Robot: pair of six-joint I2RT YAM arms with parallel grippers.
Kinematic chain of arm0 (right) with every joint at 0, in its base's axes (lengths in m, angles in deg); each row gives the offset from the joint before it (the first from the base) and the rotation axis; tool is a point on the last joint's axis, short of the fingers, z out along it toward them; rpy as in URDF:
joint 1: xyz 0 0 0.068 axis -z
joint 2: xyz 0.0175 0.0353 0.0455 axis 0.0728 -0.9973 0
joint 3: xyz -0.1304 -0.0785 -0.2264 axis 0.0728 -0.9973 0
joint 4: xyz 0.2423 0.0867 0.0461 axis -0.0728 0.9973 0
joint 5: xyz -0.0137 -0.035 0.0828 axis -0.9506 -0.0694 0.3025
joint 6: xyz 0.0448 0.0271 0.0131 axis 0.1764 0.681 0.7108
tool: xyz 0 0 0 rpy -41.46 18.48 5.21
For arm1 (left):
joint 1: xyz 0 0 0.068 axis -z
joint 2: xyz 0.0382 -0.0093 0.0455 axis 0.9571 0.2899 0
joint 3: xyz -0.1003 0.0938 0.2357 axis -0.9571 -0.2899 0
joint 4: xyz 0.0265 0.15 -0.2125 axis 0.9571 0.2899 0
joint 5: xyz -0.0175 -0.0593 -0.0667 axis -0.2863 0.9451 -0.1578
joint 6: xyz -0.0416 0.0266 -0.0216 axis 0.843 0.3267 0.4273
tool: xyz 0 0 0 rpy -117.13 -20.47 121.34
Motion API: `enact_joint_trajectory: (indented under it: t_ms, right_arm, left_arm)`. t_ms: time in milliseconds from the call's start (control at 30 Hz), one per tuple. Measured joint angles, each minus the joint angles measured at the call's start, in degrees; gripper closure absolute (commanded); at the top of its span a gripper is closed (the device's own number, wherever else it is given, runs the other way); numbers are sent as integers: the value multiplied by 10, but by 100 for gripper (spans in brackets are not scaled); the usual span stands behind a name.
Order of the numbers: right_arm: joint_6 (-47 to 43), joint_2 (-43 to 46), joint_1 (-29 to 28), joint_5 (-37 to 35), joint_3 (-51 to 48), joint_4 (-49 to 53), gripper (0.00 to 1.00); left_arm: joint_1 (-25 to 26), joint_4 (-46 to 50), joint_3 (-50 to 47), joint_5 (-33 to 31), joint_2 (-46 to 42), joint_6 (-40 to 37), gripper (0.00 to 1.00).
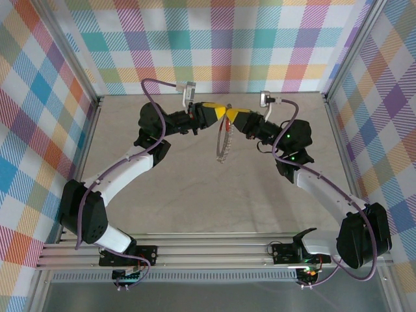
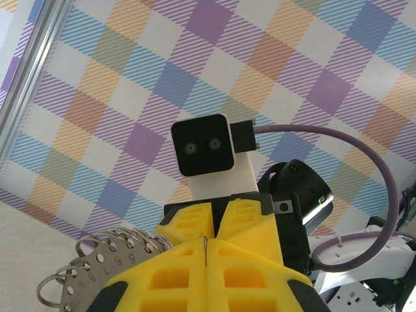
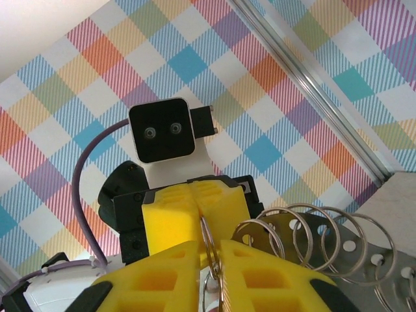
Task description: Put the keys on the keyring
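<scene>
Both arms rise from the near edge of the counter (image 1: 195, 195) and arch inward, meeting above its far half. There the left claw (image 1: 222, 110) is clenched, its yellow fingers (image 2: 169, 279) pressed flat together on the keyring (image 1: 224, 142), whose perforated strip and wire loops jut out just beside them. The hoop hangs edge-on under the two claws, off the counter. The right claw (image 1: 234, 115) faces the left tip to tip. A ring wire stands in the narrow slot between its fingers (image 3: 260, 273), though whether they pinch it cannot be told. Beyond stands the plaid wall (image 1: 227, 52).
</scene>
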Motion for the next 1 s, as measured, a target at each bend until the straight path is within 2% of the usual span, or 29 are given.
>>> enact_joint_trajectory:
  t_ms: [167, 367, 567, 833, 933, 1000]
  right_arm:
    - [-8, 0, -4, -2, 0, 13, 82]
    - [-16, 0, -7, -10, 1, 23, 100]
    - [-20, 0, -7, -15, 2, 35, 100]
    - [-55, 1, -3, -15, 28, 110, 100]
    - [-75, 1, 6, 5, 45, 154, 100]
    - [-88, 0, 16, 22, 61, 182, 100]
  left_arm:
    - [0, 1, 0, -3, 2, 0, 100]
    - [-1, 2, 1, -7, 3, 0, 100]
    - [-1, 17, 3, -13, 3, 0, 100]
    - [-4, 115, 27, -50, -5, -47, 64]
    - [-16, 155, 37, -59, -15, -68, 55]
    - [-29, 177, 48, -61, -19, -80, 52]
